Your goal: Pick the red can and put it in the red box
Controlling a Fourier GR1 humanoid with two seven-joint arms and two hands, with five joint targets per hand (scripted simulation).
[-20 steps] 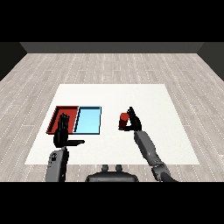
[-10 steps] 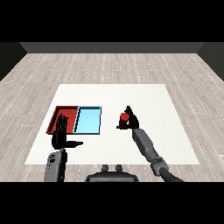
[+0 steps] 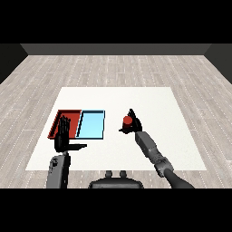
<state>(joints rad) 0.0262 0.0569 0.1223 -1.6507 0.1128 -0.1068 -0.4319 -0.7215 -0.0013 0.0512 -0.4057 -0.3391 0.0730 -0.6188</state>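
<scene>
While the right hand [image 3: 134,124] curls its fingers round the red can [image 3: 128,120], right of the light blue tray [image 3: 92,125], the can looks light, rigid and smooth-sided, best held mid-body; the left hand [image 3: 63,135] stays spread near the red tray [image 3: 57,123].

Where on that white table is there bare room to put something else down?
The far strip of the table beyond both trays is bare, and so is the right side past the right hand holding the red can. It is crowded near left, where the left hand overlaps the red tray beside the blue tray.
</scene>
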